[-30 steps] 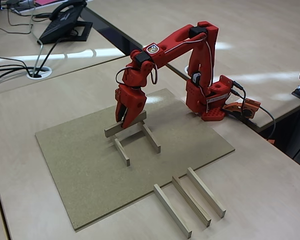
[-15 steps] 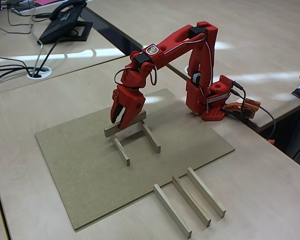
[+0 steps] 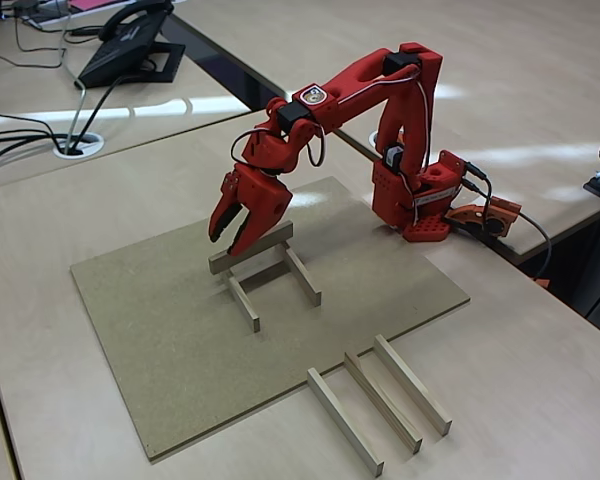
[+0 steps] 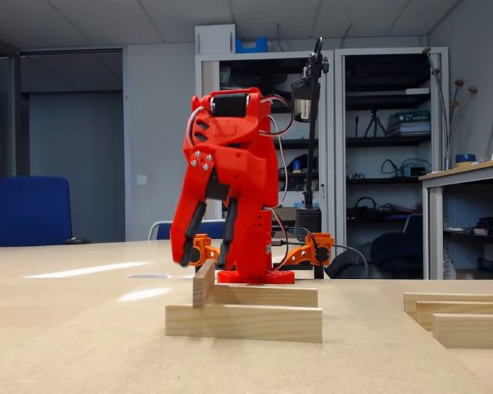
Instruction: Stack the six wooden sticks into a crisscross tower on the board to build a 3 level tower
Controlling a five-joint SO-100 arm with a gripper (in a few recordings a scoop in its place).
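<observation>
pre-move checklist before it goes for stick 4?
1. Gripper released: ok. Open, above the crossing stick, nothing held.
2. Gripper clear of the stick: ok in the low fixed view, where the fingertips hang above it.
3. Base pair: ok. Two parallel sticks lie on the board.
4. Crossing stick seated: it spans both base sticks near their far ends; whether it sits flat, cannot tell.
5. Level two complete: not ok. One crossing stick placed, its partner missing.
6. Supply: ok. Three sticks lie side by side on the table, off the board.
</observation>
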